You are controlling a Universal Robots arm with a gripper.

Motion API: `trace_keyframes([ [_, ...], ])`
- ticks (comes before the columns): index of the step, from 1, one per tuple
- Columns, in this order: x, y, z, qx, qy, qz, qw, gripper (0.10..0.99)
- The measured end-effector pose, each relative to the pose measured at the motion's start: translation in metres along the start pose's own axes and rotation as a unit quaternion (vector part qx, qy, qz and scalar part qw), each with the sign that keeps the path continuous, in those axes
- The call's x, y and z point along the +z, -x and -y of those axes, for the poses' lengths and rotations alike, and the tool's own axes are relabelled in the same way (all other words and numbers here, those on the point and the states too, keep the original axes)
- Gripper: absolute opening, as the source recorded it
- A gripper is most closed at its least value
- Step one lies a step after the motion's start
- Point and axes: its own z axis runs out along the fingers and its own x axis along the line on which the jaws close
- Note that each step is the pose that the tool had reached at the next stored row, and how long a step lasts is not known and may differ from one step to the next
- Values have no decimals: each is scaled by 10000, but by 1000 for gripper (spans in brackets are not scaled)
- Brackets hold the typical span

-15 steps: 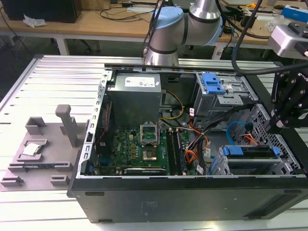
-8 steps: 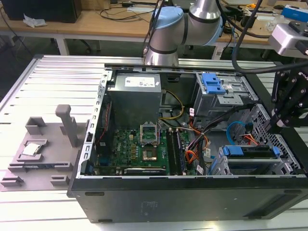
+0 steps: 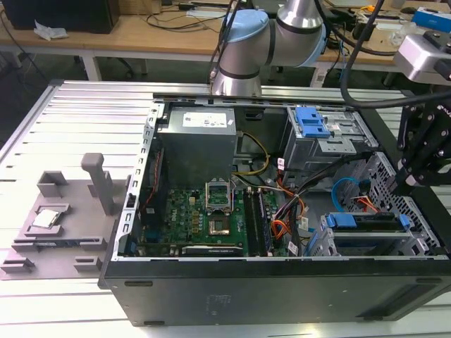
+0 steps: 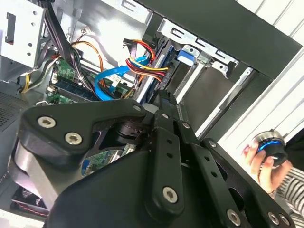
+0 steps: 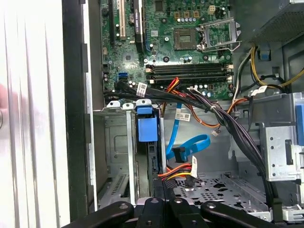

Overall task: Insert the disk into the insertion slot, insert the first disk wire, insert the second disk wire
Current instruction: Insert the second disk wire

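The disk (image 3: 366, 227) sits inside the insertion slot (image 3: 423, 239), the grey cage at the exterior view's lower right, with its blue carrier tabs showing at both ends. In the first wrist view the disk's blue carrier (image 5: 147, 127) stands edge-on in the cage (image 5: 116, 142). A blue wire (image 5: 190, 145) loops loose beside it, its black plug hanging free. A red-yellow-black wire bundle (image 5: 176, 174) runs to the disk's end. My gripper (image 4: 161, 102) hovers just above that end, fingers (image 5: 156, 205) pressed together, nothing visible between them.
The open computer case holds the motherboard (image 3: 204, 218), the power supply (image 3: 197, 144) and a taller cage with a blue latch (image 3: 310, 123). Black cable bundles (image 5: 228, 123) cross near the slot. A person's hand (image 4: 266, 159) holds a round device outside the case.
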Motion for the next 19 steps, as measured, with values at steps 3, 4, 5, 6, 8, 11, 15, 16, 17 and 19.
trace_keyframes([
  [3,1,0,0,-413,-4,-18,9991,106],
  [4,0,0,0,-627,-6,-30,9980,106],
  [5,1,0,0,-629,-6,-29,9980,106],
  [6,1,0,0,-629,-7,-30,9980,106],
  [8,1,0,0,-630,-7,-29,9980,106],
  [11,1,0,0,-630,-7,-29,9980,169],
  [15,-6,2,-1,-632,-7,-29,9980,424],
  [16,-25,5,-2,-632,-7,-30,9980,424],
  [17,-46,8,-3,-632,-7,-30,9980,424],
  [19,-119,25,-8,-631,-7,-29,9980,424],
])
